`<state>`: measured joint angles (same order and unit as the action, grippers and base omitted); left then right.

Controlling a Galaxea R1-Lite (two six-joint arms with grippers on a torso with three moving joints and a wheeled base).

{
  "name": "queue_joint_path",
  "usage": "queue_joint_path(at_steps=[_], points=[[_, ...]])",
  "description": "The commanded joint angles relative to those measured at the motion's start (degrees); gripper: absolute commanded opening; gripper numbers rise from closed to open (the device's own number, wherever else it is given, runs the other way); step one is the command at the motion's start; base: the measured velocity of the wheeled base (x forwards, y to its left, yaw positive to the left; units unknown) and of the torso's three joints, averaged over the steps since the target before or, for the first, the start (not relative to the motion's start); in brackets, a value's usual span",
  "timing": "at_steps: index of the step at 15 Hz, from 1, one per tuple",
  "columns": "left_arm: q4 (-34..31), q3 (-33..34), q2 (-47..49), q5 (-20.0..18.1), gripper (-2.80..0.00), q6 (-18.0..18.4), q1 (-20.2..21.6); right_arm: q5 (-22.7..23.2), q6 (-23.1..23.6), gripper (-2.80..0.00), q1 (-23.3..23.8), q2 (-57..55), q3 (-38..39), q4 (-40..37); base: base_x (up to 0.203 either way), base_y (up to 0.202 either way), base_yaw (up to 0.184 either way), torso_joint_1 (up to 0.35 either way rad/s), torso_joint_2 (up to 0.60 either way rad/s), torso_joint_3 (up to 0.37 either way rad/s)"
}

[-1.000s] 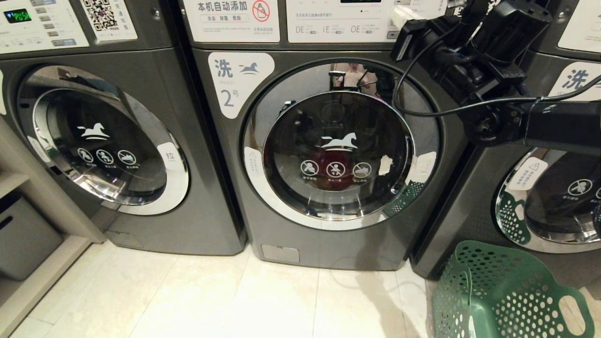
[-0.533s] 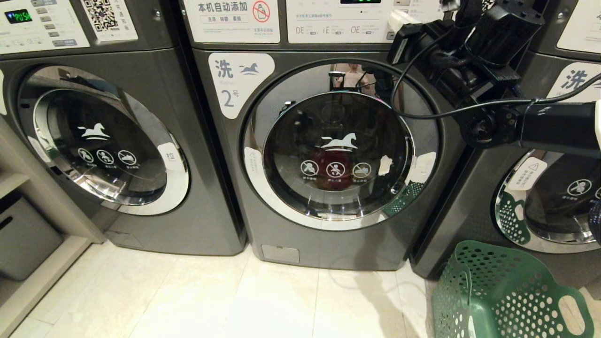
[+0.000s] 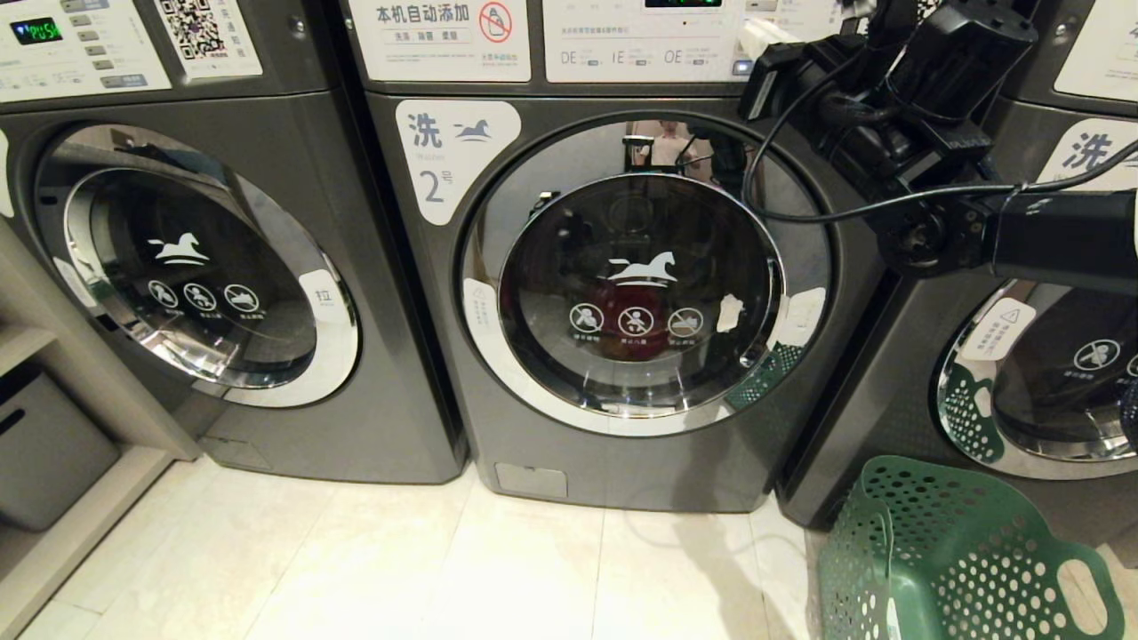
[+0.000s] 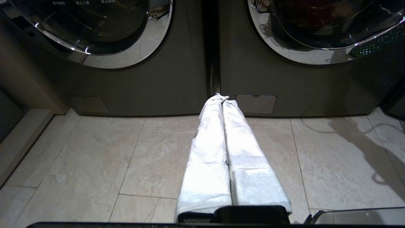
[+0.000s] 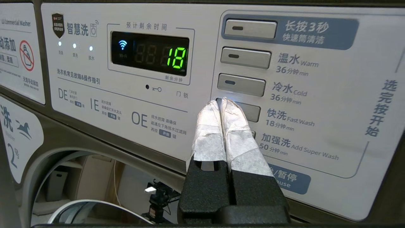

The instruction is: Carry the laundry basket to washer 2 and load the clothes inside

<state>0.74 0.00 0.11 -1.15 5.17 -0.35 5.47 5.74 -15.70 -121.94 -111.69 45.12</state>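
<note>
Washer 2 (image 3: 622, 462) stands in the middle, its round glass door (image 3: 640, 293) closed. A dark red garment (image 3: 627, 324) of the clothes shows dimly through the glass. My right gripper (image 5: 221, 102) is shut, and its white-wrapped fingertips rest on the Fast Wash button (image 5: 253, 112) of the control panel; in the head view the right gripper (image 3: 756, 37) is at the panel's right end. The display (image 5: 150, 53) reads 18. The green laundry basket (image 3: 858, 569) stands on the floor at the lower right, with no clothes visible in it. My left gripper (image 4: 220, 97) is shut and hangs low over the tiles.
A like washer (image 3: 222, 427) stands to the left and another (image 3: 853, 418) to the right, behind the basket. A shelf with a grey bin (image 3: 44, 444) is at the far left. Pale floor tiles (image 3: 444, 569) lie in front of the machines.
Washer 2's display has lit up green in the head view. The right gripper has stayed at the panel with only a slight shift. The left arm has not moved.
</note>
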Motion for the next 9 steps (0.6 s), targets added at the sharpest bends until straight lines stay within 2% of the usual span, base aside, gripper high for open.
queue_joint_path(at_steps=[1,5,9], points=[[0.0,0.4,0.0,-0.1,-2.8,0.1,0.0,0.1,0.1,-2.8,0.0,0.5,0.0,0.5,0.0,0.0,0.0,0.0,0.0,0.0],[0.0,0.4,0.0,-0.1,-2.8,0.0,0.0,0.4,0.1,-2.8,-0.2,1.4,0.7,0.4,0.0,0.0,0.0,0.0,0.0,0.0],[0.1,0.4,0.0,-0.1,-2.8,0.0,0.0,1.0,0.3,-2.8,-0.7,5.4,9.3,0.6,0.0,0.0,0.0,0.0,0.0,0.0]])
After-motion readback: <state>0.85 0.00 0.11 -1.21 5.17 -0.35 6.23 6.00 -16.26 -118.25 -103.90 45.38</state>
